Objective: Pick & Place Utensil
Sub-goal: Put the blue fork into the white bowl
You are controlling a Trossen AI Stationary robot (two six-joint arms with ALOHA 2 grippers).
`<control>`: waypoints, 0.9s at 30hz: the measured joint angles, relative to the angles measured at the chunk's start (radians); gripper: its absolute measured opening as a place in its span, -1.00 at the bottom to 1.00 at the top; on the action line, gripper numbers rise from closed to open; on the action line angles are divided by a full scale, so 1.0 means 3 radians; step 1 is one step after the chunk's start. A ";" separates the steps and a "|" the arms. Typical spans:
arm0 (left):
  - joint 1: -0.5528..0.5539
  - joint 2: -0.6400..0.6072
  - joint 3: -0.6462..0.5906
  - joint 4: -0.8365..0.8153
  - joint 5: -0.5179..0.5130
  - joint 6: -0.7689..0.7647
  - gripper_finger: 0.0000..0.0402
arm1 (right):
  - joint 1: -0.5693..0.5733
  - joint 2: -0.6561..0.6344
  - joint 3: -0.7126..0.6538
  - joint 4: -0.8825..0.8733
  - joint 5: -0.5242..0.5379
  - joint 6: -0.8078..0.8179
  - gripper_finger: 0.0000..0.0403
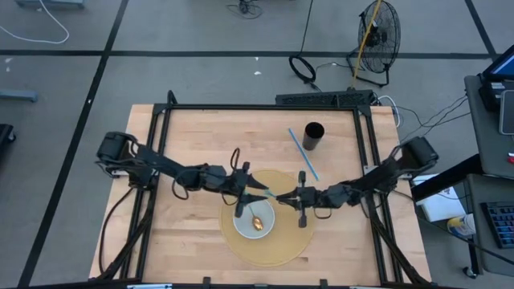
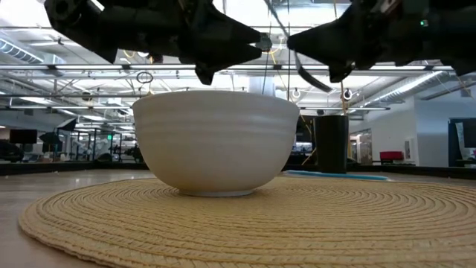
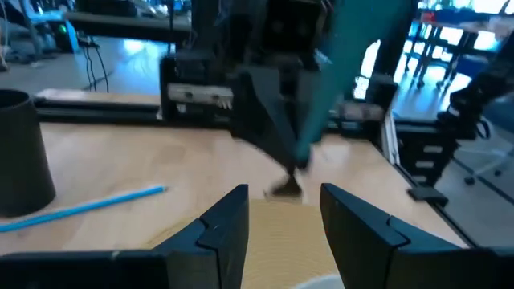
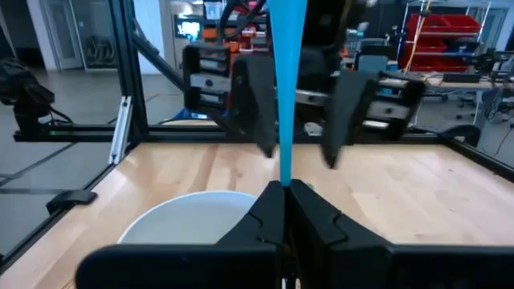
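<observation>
A white bowl [image 1: 254, 218] [image 2: 216, 141] stands on a round woven mat [image 1: 283, 245] with a golden thing [image 1: 257, 222] inside it. My right gripper [image 4: 285, 193] [image 1: 291, 195] hovers over the mat, beyond the bowl's right side, shut on a blue flat utensil [image 4: 287, 88] [image 3: 337, 72]. My left gripper [image 3: 285, 217] [image 1: 263, 191] faces it from the left, open. Its fingers [image 4: 261, 112] stand on either side of the blue utensil, apart from it. A second blue stick [image 1: 303, 154] [image 3: 80, 207] lies flat on the table. My right gripper pinches the blue utensil partway along [image 4: 285, 178] between its two fingers, coming roughly level from the table's right. The utensil rises above the fingers, tilted, and is lifted clear over the mat.
A black cup [image 1: 313, 135] [image 2: 331, 144] [image 3: 20, 152] stands upright near the table's far edge, beside the lying blue stick. The black frame rails [image 1: 265, 107] border the table. Bare wood [image 1: 185, 233] lies left of the mat.
</observation>
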 joint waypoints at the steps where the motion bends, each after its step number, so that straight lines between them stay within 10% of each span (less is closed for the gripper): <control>1: 0.0001 0.0019 0.0000 0.0055 -0.0007 -0.0002 -0.21 | 0.0000 0.0054 0.0052 -0.0003 -0.0002 -0.0015 -1.00; 27: -0.0045 0.0053 0.0000 0.0199 0.0012 0.0027 -0.21 | -0.0106 0.0265 0.0216 -0.0014 0.0037 -0.0158 -1.00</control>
